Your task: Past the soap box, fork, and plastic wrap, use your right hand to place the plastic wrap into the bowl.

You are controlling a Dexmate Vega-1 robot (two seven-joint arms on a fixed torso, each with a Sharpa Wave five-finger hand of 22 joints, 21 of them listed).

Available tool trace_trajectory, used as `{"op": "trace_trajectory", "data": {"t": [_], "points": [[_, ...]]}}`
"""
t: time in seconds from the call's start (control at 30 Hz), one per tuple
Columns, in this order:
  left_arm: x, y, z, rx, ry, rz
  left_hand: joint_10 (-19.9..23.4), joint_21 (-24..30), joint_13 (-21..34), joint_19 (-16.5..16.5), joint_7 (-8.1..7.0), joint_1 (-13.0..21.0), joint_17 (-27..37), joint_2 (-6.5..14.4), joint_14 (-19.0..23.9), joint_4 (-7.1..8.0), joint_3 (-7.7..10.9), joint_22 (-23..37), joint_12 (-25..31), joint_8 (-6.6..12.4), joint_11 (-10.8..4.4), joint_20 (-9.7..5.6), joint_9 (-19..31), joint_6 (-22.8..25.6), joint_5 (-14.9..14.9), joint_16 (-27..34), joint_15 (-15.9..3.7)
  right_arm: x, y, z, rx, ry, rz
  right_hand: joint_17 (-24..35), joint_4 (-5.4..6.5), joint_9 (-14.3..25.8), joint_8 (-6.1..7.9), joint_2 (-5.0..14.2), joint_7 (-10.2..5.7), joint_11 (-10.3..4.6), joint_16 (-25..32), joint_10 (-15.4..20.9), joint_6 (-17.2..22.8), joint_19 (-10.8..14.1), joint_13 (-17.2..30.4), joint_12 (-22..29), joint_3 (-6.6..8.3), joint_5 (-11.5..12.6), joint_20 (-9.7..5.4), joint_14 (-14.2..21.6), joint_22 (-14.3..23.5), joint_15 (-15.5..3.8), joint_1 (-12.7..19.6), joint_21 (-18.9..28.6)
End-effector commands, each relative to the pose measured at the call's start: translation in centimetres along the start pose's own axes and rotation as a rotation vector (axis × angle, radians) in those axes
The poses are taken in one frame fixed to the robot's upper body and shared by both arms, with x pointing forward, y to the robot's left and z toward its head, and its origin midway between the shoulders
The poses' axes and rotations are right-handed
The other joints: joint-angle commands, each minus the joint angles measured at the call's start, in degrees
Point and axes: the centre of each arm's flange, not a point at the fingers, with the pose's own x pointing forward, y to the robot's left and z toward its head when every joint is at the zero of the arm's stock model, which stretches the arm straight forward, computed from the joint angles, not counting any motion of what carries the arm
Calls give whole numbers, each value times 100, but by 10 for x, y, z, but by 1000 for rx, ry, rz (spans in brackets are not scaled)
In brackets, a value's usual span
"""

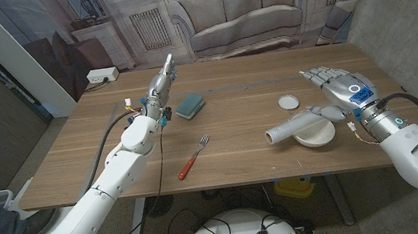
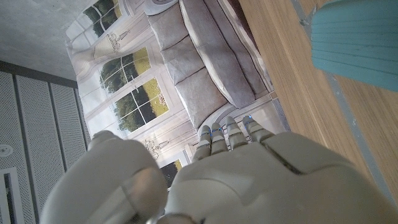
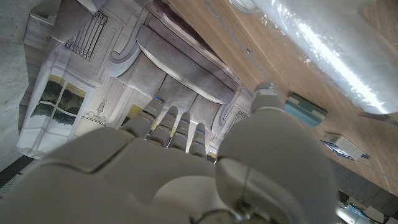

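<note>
Left hand (image 1: pixel 161 84) points forward, level, near the table's (image 1: pixel 239 157) far side, fingers straight and together, holding nothing. Teal soap box (image 1: pixel 189 106) lies just beside it. Red-handled fork (image 1: pixel 192 158) lies nearer. Plastic wrap roll (image 1: pixel 298 126) rests across the white bowl (image 1: pixel 314 133). Right hand (image 1: pixel 340 88) hovers alongside, fingers spread, empty.

plastic wrap (image 1: pixel 297 125) lying across bowl (image 1: pixel 318 135), lid (image 1: pixel 289 102) behind it, fork (image 1: pixel 193 157) to its left, soap box (image 1: pixel 189 106) behind fork

I see even, soft light on the surface (image 1: pixel 245 148) with faint shadows; my wrist views blur up close, with glare on the plastic wrap (image 3: pixel 323 50).
</note>
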Motion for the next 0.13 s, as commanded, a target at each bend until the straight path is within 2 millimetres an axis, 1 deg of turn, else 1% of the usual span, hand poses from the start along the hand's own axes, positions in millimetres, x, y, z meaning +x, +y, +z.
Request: {"op": "trace_trajectory", "data": {"t": [0.03,0.13], "points": [[-2,15,7,8,-11,3,24,8,16,-12,8,34,21,30,-38,-9,-53,11,-10,-23,-4,13,30,36,-6,-10,-11,10,-7,7,-13,18,-41,8,35,2,34,-6,-10,2,41,63,50,38,17,43,11,38,-4,69,12,-46,-30,14],[-2,17,7,9,-12,3,20,9,16,-10,6,36,21,31,-35,-9,-57,11,-11,-22,-8,11,30,37,-7,-9,-11,11,-7,7,-18,21,-45,8,36,2,36,-2,-14,-8,46,64,64,51,17,43,10,40,-4,88,13,-64,-35,16]]}}
